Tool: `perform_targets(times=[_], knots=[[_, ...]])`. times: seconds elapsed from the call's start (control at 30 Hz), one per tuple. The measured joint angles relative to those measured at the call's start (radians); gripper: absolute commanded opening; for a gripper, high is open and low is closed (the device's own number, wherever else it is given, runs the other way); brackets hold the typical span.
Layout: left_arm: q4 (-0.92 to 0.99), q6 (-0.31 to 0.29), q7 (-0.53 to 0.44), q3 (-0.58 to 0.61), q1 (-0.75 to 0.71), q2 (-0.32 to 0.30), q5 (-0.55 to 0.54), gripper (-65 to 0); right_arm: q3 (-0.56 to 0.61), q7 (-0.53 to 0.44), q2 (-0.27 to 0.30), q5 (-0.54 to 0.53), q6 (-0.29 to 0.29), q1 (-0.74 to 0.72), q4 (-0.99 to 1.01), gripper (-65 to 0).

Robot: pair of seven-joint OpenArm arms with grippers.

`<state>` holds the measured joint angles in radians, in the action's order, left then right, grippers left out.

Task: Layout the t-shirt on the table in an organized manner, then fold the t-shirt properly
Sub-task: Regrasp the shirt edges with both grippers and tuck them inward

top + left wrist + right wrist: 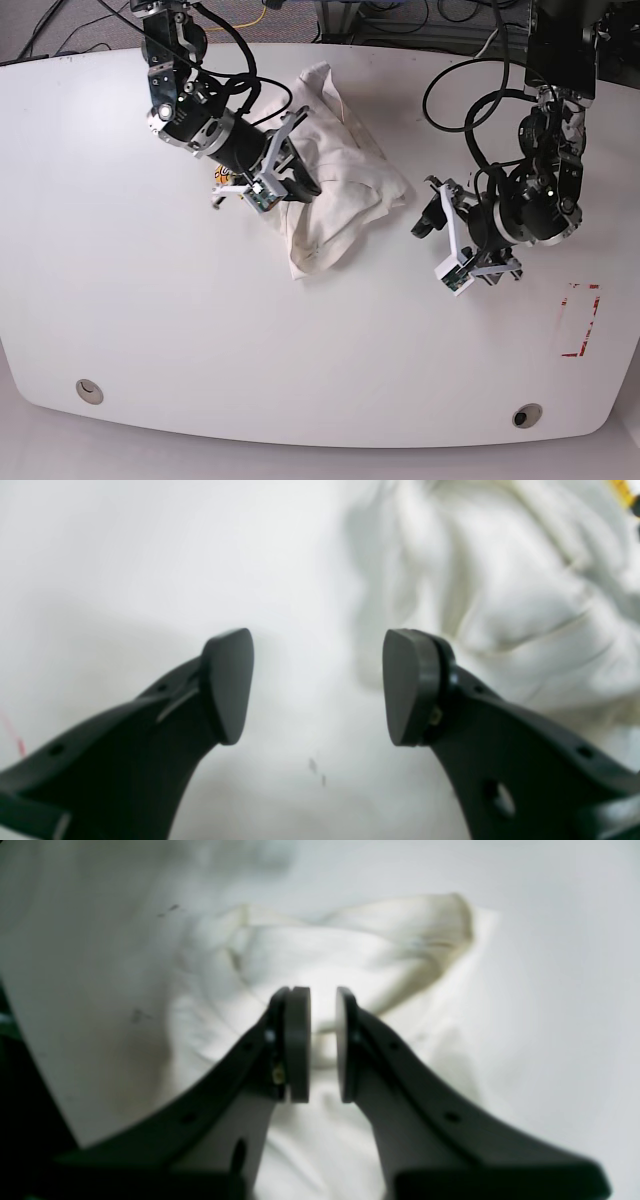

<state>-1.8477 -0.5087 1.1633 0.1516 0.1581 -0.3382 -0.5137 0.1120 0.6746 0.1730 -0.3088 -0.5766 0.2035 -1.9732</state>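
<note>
T-shirt [335,195] lies in a crumpled white heap on the table [150,330], near the table's far edge and well away from its near edge. The right gripper [322,1045] sits over the heap's left side with its pads nearly together, a thin gap between them; whether it pinches cloth is unclear. The left gripper [317,687] is spread wide over bare table just right of the heap, holding nothing. 2 round holes [88,390] sit by the near edge.

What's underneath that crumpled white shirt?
The t-shirt lies bunched on the white table. A bit of orange-yellow print peeks out at its left edge; anything else beneath is covered by cloth.
</note>
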Motion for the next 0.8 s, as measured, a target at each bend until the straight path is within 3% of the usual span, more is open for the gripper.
perform_targets(times=[0.17,0.3,0.6,0.8], knots=[[-0.031,-0.119,-0.007,-0.090,-0.066,0.011,-0.011,-26.5,0.025,-0.023,-0.074,-0.011,-0.017,-0.021,0.097,-56.8],[-0.031,-0.183,-0.003,-0.140,-0.101,0.013,-0.006,-26.5,0.023,-0.070,-0.091,-0.002,-0.002,-0.080,0.243,-56.9],[-0.031,-0.188,-0.005,-0.150,-0.132,0.014,-0.005,-26.5,0.019,-0.201,-0.093,0.002,-0.007,-0.242,0.538,-56.9],[-0.031,-0.188,-0.001,-0.150,-0.141,0.019,-0.010,-26.5,0.018,-0.241,-0.095,-0.001,0.084,-0.323,0.628,-56.9]])
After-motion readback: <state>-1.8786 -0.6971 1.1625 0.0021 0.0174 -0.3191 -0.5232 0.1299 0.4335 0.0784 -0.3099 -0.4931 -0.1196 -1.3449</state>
